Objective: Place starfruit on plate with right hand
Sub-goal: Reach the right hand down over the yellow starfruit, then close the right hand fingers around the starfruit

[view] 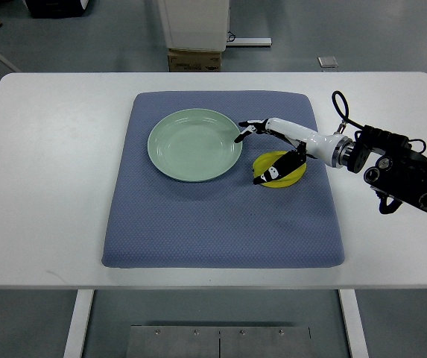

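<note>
Starfruit [280, 170] lies on the blue mat [220, 224] just right of the plate [194, 144], not yet on it. Right robot hand [267, 153] sits over the fruit, thumb low against it, fingers stretched toward the plate rim, no firm clamp visible. Best to close fully around the fruit before lifting, then clear the rim.

right hand [273, 145] over starfruit [279, 170] — beside plate [194, 145]

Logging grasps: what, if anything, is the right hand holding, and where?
Nothing: right hand is over the yellow starfruit, thumb against it, fingers open.
</note>
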Robot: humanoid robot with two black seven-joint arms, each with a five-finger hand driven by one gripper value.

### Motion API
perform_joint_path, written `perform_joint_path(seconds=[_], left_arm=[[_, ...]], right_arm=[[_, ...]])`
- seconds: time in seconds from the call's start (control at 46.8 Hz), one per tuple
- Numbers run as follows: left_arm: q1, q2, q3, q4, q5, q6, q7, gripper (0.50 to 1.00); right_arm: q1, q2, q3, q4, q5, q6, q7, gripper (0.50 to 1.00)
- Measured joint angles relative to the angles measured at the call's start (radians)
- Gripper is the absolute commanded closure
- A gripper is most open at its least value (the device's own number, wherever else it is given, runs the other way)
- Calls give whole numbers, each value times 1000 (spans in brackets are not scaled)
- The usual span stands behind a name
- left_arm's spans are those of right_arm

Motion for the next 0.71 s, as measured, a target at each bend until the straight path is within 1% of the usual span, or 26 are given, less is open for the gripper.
perform_joint_path(seconds=[0.171,0.321,0.491,0.705], left_arm=[[0,0,0,0,0,0,0,500],[0,0,0,0,0,0,0,500],[0,0,0,0,0,0,0,500],[0,0,0,0,0,0,0,500]], right_arm=[[-2,2,-16,-10,-14,-11,6,505],[-6,2,-17,-40,-35,-19,13,505],[-12,4,-55,-60,-48,-48,46,505],[-15,8,-103,-79,-48,-90,69,509]])
